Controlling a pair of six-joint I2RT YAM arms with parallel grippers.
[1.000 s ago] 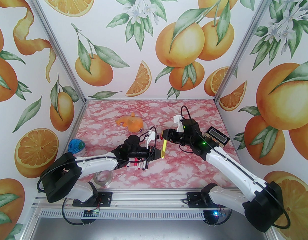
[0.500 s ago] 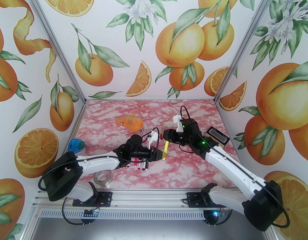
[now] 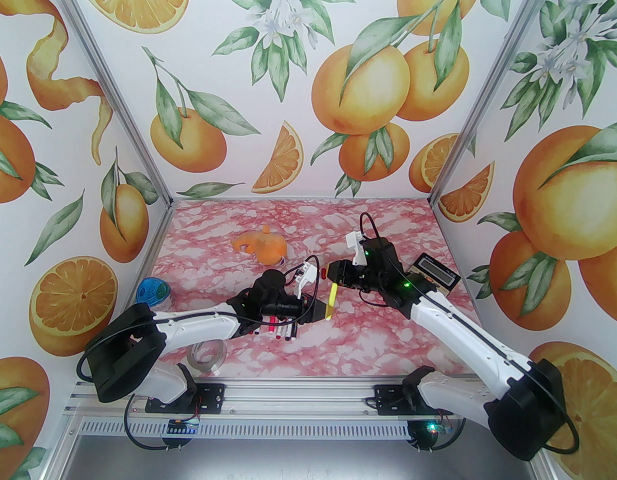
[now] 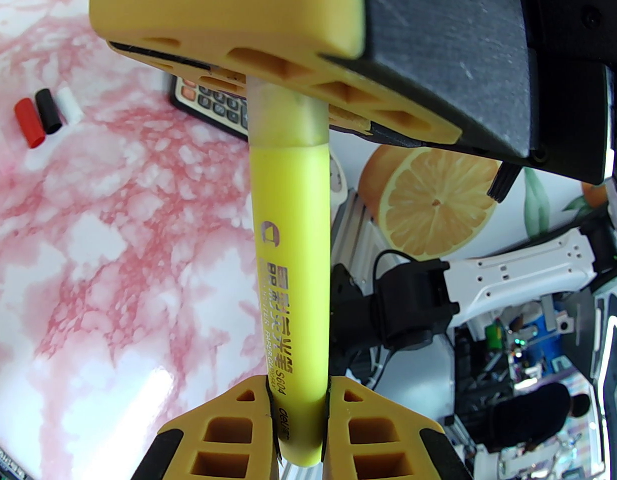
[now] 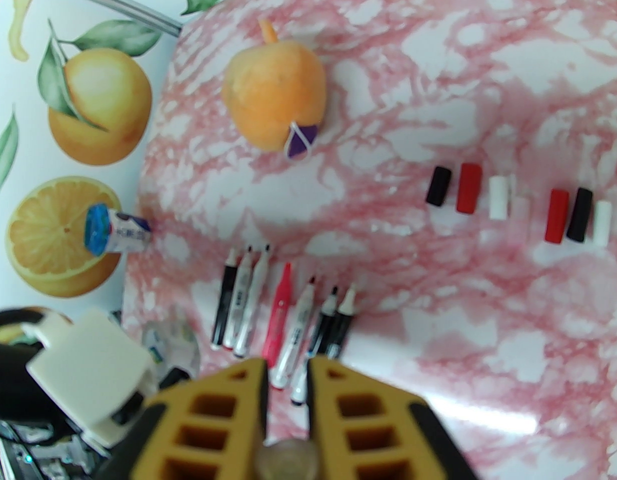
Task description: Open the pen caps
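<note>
Pen caps (image 5: 468, 188): row already off, lying on table (image 5: 488, 68), apart from uncapped pens (image 5: 281, 313). Remaining: yellow pen (image 4: 292, 248) midair, left gripper (image 4: 297, 383) clamping barrel, right gripper (image 5: 286, 368) clamping clear cap (image 4: 283, 113), not yet separated.

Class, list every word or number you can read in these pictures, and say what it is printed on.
"S604": on the yellow pen, along its barrel.
"deli": same barrel, lower end.
Its other print, and the calculator keys: too blurred to read.
</note>
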